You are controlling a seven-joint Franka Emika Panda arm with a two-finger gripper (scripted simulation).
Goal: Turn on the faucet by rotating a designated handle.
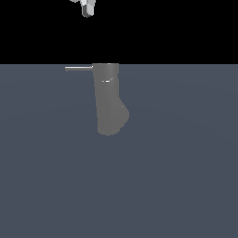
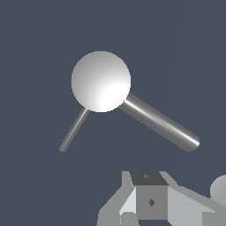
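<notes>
I see only the tip of my white blocky robot gripper [image 1: 86, 9] at 12 o'clock in the exterior view; its jaw opening I cannot judge.

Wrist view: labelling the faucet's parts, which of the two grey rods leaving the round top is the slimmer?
The thin straight light-grey metal handle; the other rod is clearly thicker and longer.

Claw colour: we saw the claw [image 1: 86, 8] as white with light-grey shading and a darker grey tip in the exterior view.
Claw shape: we noted blocky, angular, flat-faced pieces in the wrist view [image 2: 150, 201].
Centre block: we saw a mid-grey square face with a darker top.
Markings: we made out one small dark diamond mark on that face, and a fainter one above.
Side part: we saw a pale rounded piece at the frame edge.
</notes>
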